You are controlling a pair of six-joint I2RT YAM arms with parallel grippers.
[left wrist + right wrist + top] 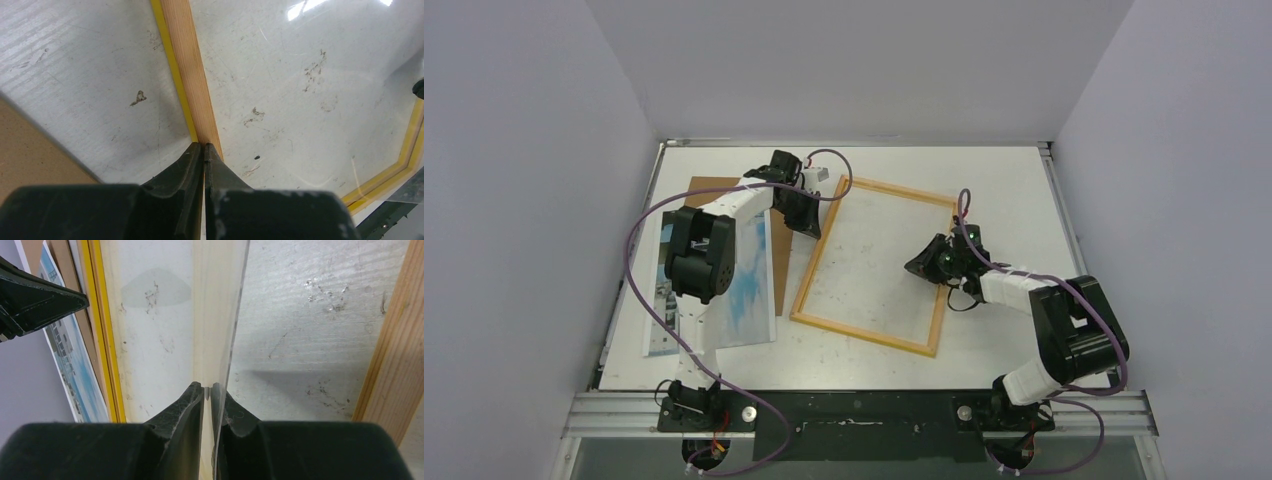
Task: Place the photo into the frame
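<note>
Photo position: the photo (749, 290) is laid picture side up on the table (1004, 180), just beside the left rail of the frame (864, 335). It is partly covered by the left arm and overlaps the brown backing panel (719, 188).
Photo long axis: it is run from the near edge toward the far wall, roughly parallel to the frame's left rail.
Frame: it is laid pale wood side up at mid-table, turned slightly askew. A strip of yellow is seen along the rail in the left wrist view.
Left gripper: the left gripper (807, 222) is closed with nothing between the fingers. Its tips are set at the wood rail near the frame's far-left corner; whether the rail is touched cannot be told.
Right gripper: the right gripper (206, 387) is clamped on the edge of the clear pane (200, 315), inside the frame's right side.
Bearing from left gripper: the photo is found toward the near left, back along the arm's own forearm.
Bearing from right gripper: the photo is found well apart, across the whole frame.
Nearer arm: the left is judged far better placed to fetch the print.
Move required: a short sideways shift to the right is judged enough, with the long axis kept as it lies.
</note>
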